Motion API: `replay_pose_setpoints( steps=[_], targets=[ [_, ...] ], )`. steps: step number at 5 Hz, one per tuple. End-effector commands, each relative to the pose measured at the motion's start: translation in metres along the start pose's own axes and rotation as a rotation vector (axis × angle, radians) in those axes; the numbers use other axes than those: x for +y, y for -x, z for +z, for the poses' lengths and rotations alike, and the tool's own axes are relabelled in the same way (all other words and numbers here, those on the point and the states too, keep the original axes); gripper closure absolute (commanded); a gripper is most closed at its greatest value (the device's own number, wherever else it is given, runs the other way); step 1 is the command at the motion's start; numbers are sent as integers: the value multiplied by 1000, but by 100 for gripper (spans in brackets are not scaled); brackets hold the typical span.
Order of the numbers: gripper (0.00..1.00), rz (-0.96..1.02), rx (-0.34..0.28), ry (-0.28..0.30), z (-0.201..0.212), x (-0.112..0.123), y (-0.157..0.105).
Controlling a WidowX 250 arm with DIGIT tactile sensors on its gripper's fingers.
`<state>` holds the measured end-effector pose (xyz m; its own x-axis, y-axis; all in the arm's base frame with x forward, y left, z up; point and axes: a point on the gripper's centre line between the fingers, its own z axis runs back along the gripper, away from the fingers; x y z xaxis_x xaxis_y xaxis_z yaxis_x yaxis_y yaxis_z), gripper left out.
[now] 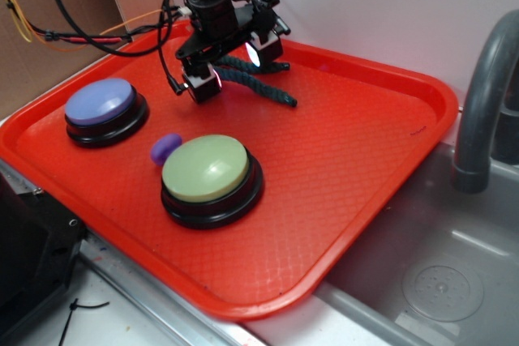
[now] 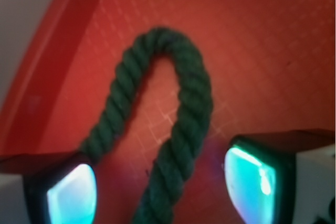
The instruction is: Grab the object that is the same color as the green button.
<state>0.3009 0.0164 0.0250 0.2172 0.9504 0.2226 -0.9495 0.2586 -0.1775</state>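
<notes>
The dark green twisted rope piece [image 2: 181,129] looks light, limp, grippy; the spread, empty gripper [image 2: 160,187] should pinch the near strand.

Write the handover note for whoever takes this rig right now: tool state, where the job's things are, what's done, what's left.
Tool: open, low over the far part of the red tray, fingers either side of the green rope; no grip yet.
Green rope: bent in a loop, lying on the tray between the fingers, one end trailing out to the right in the exterior view.
Green button: near the front of the tray, untouched; purple button and small purple blob to its left.
Done: approach and alignment.
Left: close on the rope and lift.
</notes>
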Motion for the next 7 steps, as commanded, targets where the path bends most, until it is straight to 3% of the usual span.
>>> replay_pose_setpoints(
  steps=[1,2,4,5,6,7],
  targets=[
    [100,29,53,-26,0,4,-5],
    [100,13,68,-48,6,6,-6],
    [100,-170,72,-15,35,4,-11],
    [100,-406,158,28,74,9,-20],
    [100,-630,246,140,119,26,-29],
    [100,-835,286,227,154,42,-37]
  ],
)
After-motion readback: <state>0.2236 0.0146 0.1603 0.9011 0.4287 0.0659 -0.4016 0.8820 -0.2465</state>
